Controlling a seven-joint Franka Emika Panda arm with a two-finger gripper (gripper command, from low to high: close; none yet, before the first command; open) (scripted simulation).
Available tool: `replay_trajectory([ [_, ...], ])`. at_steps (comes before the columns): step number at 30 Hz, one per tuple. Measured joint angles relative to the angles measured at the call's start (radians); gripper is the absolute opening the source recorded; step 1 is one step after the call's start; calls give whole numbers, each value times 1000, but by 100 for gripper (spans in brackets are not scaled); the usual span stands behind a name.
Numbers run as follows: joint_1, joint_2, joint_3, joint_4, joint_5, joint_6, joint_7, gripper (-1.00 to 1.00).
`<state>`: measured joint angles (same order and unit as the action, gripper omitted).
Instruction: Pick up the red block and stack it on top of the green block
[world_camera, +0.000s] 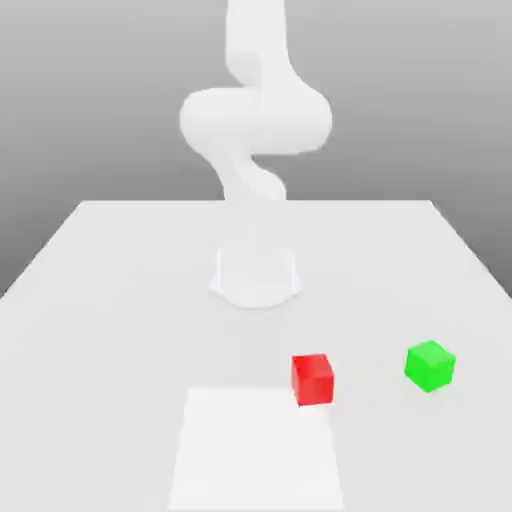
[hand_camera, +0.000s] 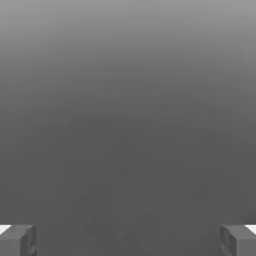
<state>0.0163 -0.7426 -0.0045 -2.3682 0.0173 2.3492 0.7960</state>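
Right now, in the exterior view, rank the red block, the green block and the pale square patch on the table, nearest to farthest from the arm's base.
1. red block and pale square patch, both in front of the arm's base: too close to call; the block sits by the patch's far corner.
2. green block: farthest, off to the exterior view's right.

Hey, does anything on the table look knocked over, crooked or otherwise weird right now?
Nothing stands out. The red block and the green block both sit flat on the table, apart from each other, the green one toward the exterior view's right. The pincer is open, holding nothing.
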Motion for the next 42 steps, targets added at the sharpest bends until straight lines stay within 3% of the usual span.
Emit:
replay_trajectory([
  [16,119,495,101,-543,57,410,29,0],
  [20,124,725,117,-579,3,590,78,0],
  [24,173,867,53,-566,-66,712,129,0],
  [25,191,897,34,-563,-73,738,135,-100],
  [32,194,903,30,-563,-79,743,140,-100],
  [42,194,614,80,-596,11,488,98,-100],
])
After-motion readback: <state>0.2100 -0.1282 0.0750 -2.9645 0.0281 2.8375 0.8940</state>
